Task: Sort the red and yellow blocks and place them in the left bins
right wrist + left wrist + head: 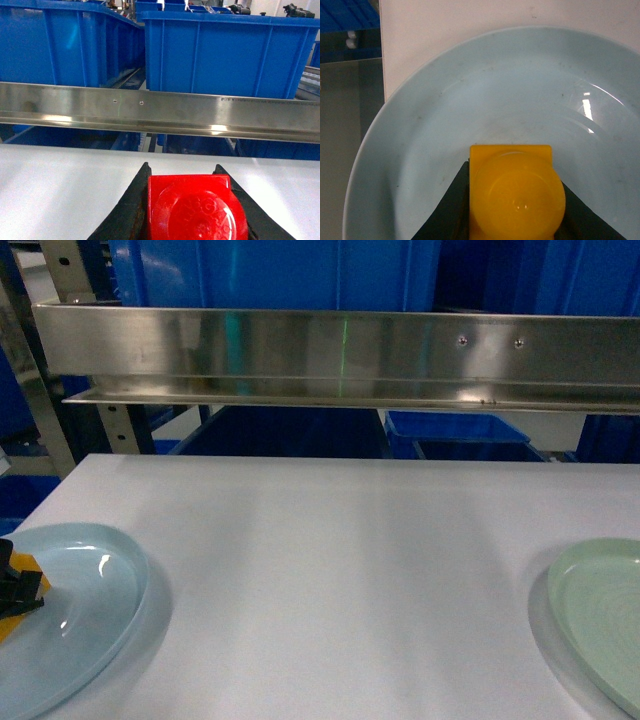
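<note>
Clamped between the black fingers of the left gripper: a glossy orange-yellow brick, round stud facing the wrist camera, held over the pale blue plate at the table's left edge. Gripped likewise in the right gripper: a red brick, above the white table. On the right, a pale green plate. Farther off, a steel rail across the table's back edge. Beyond it, large blue bins side by side, thick-rimmed.
</note>
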Controlling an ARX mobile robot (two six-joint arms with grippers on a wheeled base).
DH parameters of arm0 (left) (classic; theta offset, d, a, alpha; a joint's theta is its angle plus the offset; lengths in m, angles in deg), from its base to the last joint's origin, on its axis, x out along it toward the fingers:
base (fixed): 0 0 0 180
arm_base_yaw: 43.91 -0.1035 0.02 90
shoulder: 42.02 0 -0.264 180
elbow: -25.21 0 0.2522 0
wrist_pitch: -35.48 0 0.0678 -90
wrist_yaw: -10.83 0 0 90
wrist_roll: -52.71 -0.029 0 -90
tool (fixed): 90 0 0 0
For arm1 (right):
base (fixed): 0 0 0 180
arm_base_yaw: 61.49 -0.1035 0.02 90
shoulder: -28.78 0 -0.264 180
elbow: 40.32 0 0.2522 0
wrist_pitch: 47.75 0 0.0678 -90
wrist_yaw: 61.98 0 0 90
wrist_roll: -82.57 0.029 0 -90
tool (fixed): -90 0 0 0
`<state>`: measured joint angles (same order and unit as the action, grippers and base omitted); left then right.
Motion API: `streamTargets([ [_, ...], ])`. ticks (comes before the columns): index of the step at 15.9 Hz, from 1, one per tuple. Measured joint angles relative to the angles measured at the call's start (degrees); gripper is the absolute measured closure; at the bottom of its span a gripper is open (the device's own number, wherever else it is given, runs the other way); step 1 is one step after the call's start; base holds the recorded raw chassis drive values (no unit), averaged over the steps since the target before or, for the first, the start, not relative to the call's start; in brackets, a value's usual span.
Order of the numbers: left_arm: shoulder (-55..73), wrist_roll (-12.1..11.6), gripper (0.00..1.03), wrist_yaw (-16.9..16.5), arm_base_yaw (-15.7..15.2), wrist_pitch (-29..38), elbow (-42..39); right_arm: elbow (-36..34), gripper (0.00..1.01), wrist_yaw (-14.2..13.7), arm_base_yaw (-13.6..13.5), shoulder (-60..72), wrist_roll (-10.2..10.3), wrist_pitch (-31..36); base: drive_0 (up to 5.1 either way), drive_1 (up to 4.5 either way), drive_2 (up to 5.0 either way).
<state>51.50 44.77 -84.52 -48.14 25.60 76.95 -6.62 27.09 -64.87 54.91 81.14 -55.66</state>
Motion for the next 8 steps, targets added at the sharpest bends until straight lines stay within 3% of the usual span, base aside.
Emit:
streamTargets([
  [2,-9.0,-1.2,0.75,-5.3,-1.9,-0.4,2.3,0.0,0.73,0.0,0.0,0.0,0.0,0.0,0.0,0.0,0.0],
  [7,-15.6,-2.0,0.76,-8.9,-4.5,2.7,2.3,0.0,0.73,0.0,0.0,0.0,0.0,0.0,0.0,0.0,0.0],
  [8,-18.4,-2.7,0.76,-10.2,-5.5,6.4,0.6,0.0,0.73,0.0,0.0,0.0,0.0,0.0,0.0,0.0,0.0],
])
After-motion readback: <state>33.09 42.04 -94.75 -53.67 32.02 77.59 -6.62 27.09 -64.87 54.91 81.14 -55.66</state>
